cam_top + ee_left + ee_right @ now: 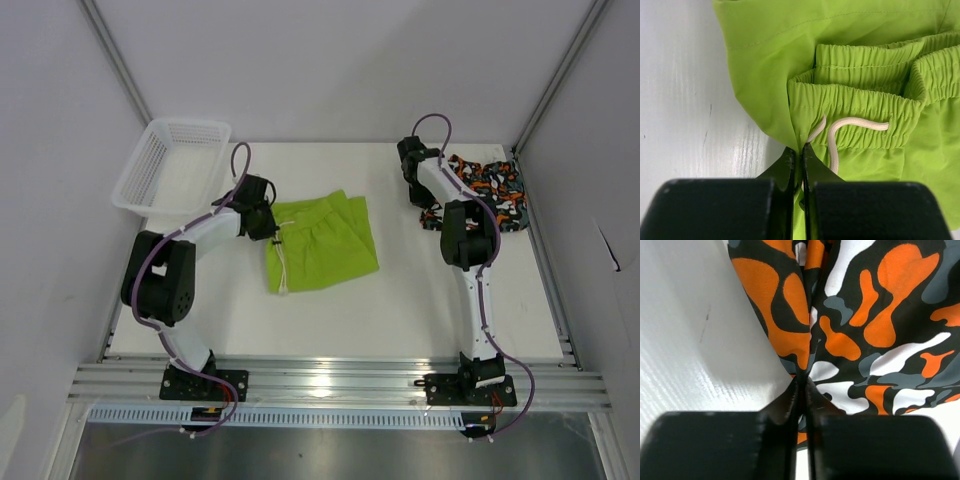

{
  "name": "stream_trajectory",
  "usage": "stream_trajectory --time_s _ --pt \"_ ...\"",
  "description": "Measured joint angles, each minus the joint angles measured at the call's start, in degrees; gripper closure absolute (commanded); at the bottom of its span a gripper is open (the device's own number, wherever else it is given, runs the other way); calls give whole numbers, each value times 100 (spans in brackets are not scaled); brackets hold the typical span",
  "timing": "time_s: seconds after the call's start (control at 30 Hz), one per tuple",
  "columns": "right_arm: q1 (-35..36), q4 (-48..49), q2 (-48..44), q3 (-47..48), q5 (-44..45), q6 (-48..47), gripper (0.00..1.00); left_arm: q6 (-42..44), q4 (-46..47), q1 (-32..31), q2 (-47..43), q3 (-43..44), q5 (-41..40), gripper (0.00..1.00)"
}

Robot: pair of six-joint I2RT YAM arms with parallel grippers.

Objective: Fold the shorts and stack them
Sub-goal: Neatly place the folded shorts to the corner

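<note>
Left wrist: lime shorts [860, 70] between left tool [800, 152] tips

No writing, label, brand mark, number or sign can be read in any of the three views.

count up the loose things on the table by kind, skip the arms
shorts: 2 (lime green shorts, orange camo shorts)
white mesh basket: 1
total: 3
</note>
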Motion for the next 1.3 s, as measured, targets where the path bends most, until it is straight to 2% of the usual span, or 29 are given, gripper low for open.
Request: stream_trajectory --time_s 0.07,0.27,0.43,0.5,0.53,0.57,0.67,0.83,0.9,0.93,1.0,1.03,1.17,1.3 --pt "7 44 -9 -52 -87 -28 100 2 2 31 -4 -33 15 100" --pt "153 304 -361 -627 -341 -48 100 42 7 299 -160 -291 109 100" --pt "654 385 -717 -1104 -597 15 100 101 24 498 -387 -525 144 100" --pt "885 402 -804 -1193 -723 39 96 125 24 529 -463 -597 144 100" --pt "997 411 -861 -1241 -785 66 91 140 26 535 -490 -625 142 100" --pt "1113 407 -916 -1270 -833 94 64 149 31 546 -522 -662 144 100" --pt "1373 431 -1067 -1287 -994 205 35 157 44 581 -625 -787 142 100" --pt "1349 584 -1510 -1421 -1781 293 18 160 111 625 -673 -890 146 96" --pt "1257 715 -1661 -1453 -2201 326 9 162 188 638 -673 -962 149 84" --pt "1204 822 -1742 -1499 -2500 319 1 166 245 649 -675 -1014 149 72" --pt "1115 1027 -1853 -1587 -3071 280 1 184 308 684 -678 -1123 160 59" --pt "1073 1143 -1882 -1637 -3366 254 1 181 343 708 -686 -1189 162 44" --pt "1062 1421 -1884 -1805 -4304 116 1 155 525 822 -835 -1510 245 20" --pt "1178 1493 -1858 -1849 -4878 -66 1 105 804 927 -1130 -1867 459 12"
